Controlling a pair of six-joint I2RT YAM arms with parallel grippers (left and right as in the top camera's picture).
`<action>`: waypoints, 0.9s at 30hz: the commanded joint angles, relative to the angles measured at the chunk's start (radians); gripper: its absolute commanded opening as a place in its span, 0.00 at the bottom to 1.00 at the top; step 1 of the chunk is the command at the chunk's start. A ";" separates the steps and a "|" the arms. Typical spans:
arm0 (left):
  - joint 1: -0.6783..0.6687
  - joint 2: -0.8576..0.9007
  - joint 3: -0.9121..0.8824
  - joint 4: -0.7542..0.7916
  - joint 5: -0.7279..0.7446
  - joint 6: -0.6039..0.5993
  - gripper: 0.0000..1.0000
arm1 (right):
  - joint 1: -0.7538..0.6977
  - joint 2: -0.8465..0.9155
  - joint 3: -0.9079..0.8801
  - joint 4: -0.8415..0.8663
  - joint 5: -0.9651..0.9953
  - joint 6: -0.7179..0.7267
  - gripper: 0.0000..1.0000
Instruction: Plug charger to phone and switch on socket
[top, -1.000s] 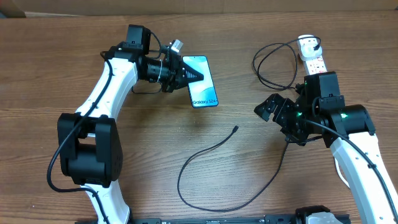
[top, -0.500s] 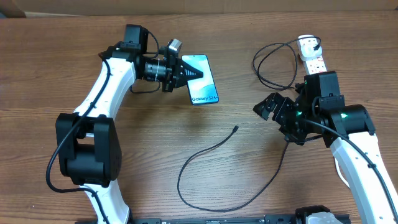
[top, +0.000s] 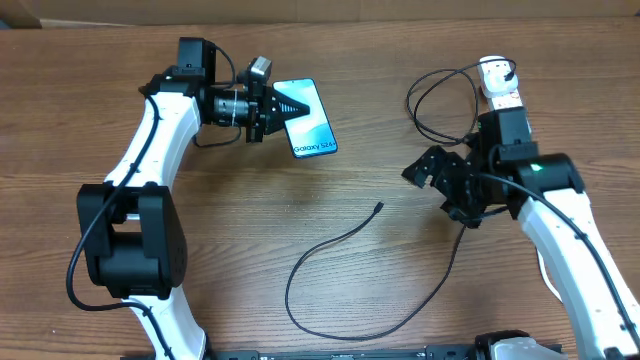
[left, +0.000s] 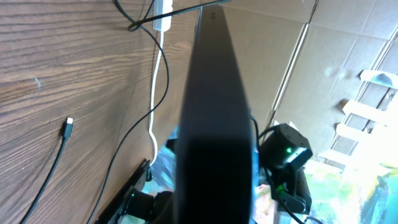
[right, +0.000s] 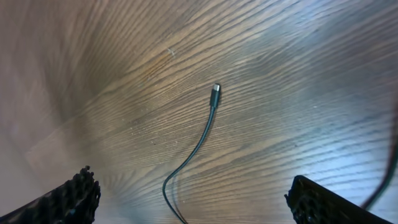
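Observation:
The phone (top: 312, 128), screen lit blue and white, is held at its far end by my left gripper (top: 292, 106), which is shut on it. In the left wrist view the phone (left: 214, 112) shows edge-on as a dark bar and hides the jaws. The charger lies loose on the table, its plug tip (top: 379, 207) at mid-table, about a hand's width left of my right gripper (top: 432, 175), which is open and empty. In the right wrist view the plug tip (right: 216, 89) lies ahead between the spread fingers (right: 78, 193). The socket (top: 499, 82) lies at the back right.
The charger's black cable (top: 300, 270) loops along the table's front, then runs up past the right arm. More black cable coils beside the socket (top: 440, 105). A white cord (left: 163, 68) shows in the left wrist view. Cardboard lines the back edge.
My left gripper has carried the phone back and to the left and turned it. The right gripper has shifted slightly left toward the plug tip, still open.

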 joint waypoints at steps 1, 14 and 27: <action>0.012 -0.006 0.004 0.005 0.062 -0.013 0.04 | 0.055 0.042 -0.002 0.022 -0.026 0.004 0.96; 0.060 -0.006 0.004 0.005 0.062 -0.009 0.04 | 0.234 0.132 -0.002 0.085 0.158 0.269 0.94; 0.087 -0.006 0.004 0.004 0.070 -0.010 0.04 | 0.314 0.186 -0.005 0.107 0.388 0.420 0.57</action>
